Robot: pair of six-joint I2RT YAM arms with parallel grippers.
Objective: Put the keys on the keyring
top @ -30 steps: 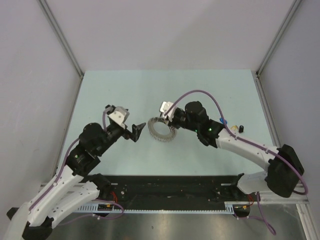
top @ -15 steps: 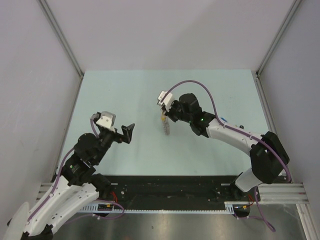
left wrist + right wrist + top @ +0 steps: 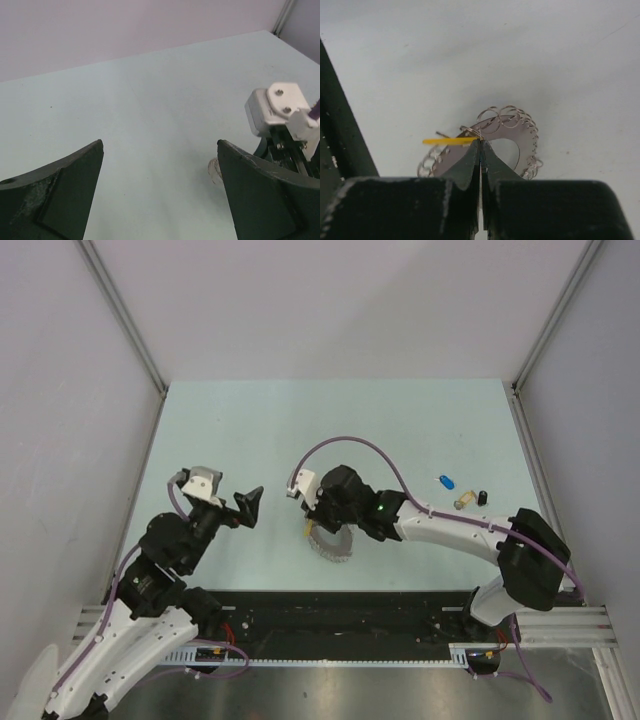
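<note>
My right gripper [image 3: 480, 140] is shut, its fingertips pinching the wire rim of the silvery, scalloped keyring [image 3: 512, 131]. A yellow key [image 3: 449, 141] shows edge-on at the ring's rim, right beside the fingertips. From above, the right gripper [image 3: 316, 527] holds the keyring [image 3: 331, 545] tilted, low over the table near the middle front. Three more keys lie apart at the right: a blue one [image 3: 446, 481], a brass one [image 3: 462, 502] and a black one [image 3: 481, 497]. My left gripper [image 3: 250, 506] stands open and empty left of the ring. In the left wrist view the left gripper [image 3: 160, 146] frames bare table.
The right arm's white wrist camera [image 3: 277, 107] shows at the right of the left wrist view, with a sliver of the ring [image 3: 214, 170] below it. A black rail [image 3: 340, 615] runs along the near edge. Grey walls enclose the pale green table [image 3: 330, 420].
The right gripper has carried the keyring left and toward the near edge, turning it from flat to tilted. The left arm has drawn back to the left, still open.
</note>
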